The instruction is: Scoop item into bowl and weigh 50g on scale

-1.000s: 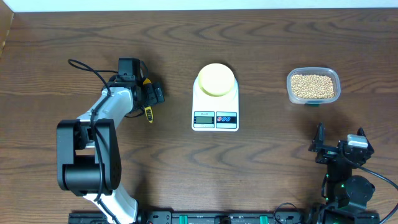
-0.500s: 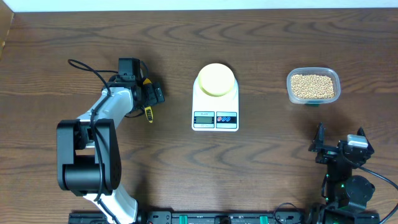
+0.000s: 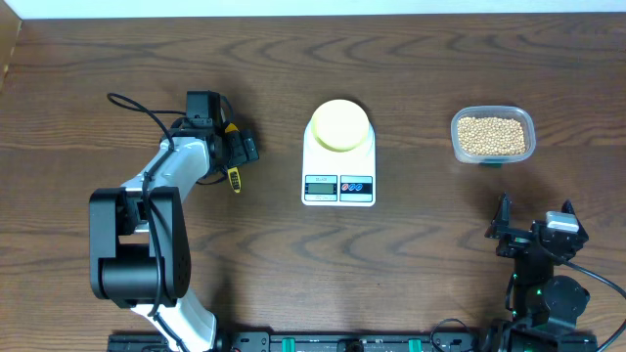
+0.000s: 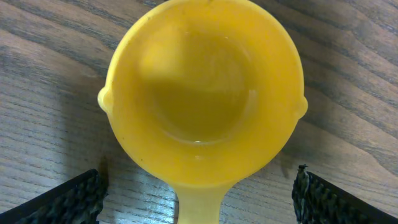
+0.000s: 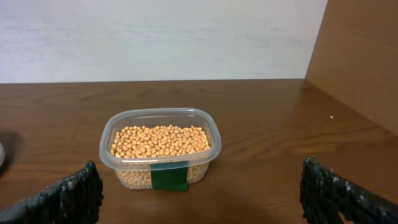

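Dark brown wood grain runs across the bench [image 3: 411,264], and the white scale [image 3: 337,168] sits at the centre of the overhead frame with the pale-yellow bowl [image 3: 339,125] on its platform, toward the scale's upper end; whether the bowl holds anything cannot be told from above. Tan beans [image 5: 158,140] fill a clear plastic tub [image 5: 208,163] at the upper right of the overhead frame, well apart from the scale, with a green label [image 5: 169,176] on the wall that faces the right wrist camera. At the left of the overhead frame the left claw [image 4: 199,205] hangs over a yellow scoop [image 4: 202,93] lying on the bench; in the left wrist view the scoop's empty cup fills the frame, and the two fingers stand wide apart at the lower corners with the handle running between them, neither finger touching it. At the lower right of the overhead frame the right claw [image 5: 202,199] is spread wide with nothing in it, facing the tub
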Tool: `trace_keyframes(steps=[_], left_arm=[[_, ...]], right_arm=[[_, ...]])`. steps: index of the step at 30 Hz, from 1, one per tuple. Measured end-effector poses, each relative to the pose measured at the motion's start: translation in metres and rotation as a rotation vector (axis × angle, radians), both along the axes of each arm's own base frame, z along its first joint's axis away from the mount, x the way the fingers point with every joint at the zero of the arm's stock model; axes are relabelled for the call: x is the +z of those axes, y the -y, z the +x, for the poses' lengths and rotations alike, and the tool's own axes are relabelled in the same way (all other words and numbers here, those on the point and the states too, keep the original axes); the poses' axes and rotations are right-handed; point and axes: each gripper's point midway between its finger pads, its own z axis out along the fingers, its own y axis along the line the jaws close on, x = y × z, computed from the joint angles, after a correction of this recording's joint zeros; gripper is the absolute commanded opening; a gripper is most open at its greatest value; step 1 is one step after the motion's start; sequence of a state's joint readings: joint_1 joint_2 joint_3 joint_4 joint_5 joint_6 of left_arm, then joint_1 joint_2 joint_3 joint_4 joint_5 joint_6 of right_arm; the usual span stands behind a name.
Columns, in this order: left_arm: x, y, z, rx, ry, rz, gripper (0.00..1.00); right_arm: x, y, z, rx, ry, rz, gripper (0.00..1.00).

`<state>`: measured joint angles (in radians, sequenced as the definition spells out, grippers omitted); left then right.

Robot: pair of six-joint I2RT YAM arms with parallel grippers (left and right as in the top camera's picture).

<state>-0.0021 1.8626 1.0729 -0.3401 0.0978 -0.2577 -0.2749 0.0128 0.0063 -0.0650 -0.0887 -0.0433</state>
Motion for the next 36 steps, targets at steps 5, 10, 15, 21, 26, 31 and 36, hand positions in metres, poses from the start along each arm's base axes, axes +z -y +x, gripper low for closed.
trace_keyframes(steps=[5, 10, 15, 21, 26, 31, 36], left_arm=[[0.0000, -0.0003, 0.0001, 0.001, 0.000, 0.001, 0.97], [0.0000, -0.0006, 0.0001, 0.001, 0.000, 0.003, 0.97], [0.0000, -0.0007, 0.0001, 0.001, 0.000, 0.004, 0.97], [0.0000, -0.0006, 0.0001, 0.001, 0.000, 0.003, 0.98], [0.0000, -0.0006, 0.0001, 0.002, 0.000, 0.003, 0.98], [0.0000, -0.0007, 0.0001, 0.001, 0.000, 0.004, 0.98], [0.0000, -0.0007, 0.0001, 0.001, 0.000, 0.004, 0.98]], right_arm=[[0.0000, 0.0000, 0.0000, 0.000, 0.000, 0.000, 0.99], [0.0000, 0.0000, 0.0000, 0.000, 0.000, 0.000, 0.99], [0.0000, 0.0000, 0.0000, 0.000, 0.000, 0.000, 0.99], [0.0000, 0.0000, 0.0000, 0.000, 0.000, 0.000, 0.99], [0.0000, 0.0000, 0.0000, 0.000, 0.000, 0.000, 0.99], [0.0000, 0.0000, 0.0000, 0.000, 0.000, 0.000, 0.99], [0.0000, 0.0000, 0.0000, 0.000, 0.000, 0.000, 0.99]])
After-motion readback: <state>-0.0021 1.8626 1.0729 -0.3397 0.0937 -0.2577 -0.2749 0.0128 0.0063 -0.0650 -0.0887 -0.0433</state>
